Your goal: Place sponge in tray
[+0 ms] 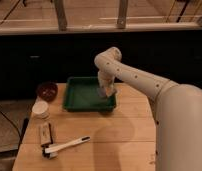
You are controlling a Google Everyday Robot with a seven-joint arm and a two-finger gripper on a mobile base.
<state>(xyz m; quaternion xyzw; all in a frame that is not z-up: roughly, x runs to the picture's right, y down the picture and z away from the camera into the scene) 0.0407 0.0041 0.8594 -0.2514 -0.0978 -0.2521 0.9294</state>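
Holding sponge [102,92], hand [107,93] over tray [80,96] right side.

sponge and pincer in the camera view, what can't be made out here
Camera view:
Sponge: only a bluish patch at the pincer, which hangs over the tray on its right side. Whether it touches the tray floor can't be made out.
Tray's right rim: partly covered by the pincer.
Robot body: cut off by the right and bottom edges.

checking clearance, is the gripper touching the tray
Cannot tell. The camera view shows the gripper at the right side of the tray, overlapping its rim; no plain gap or contact.
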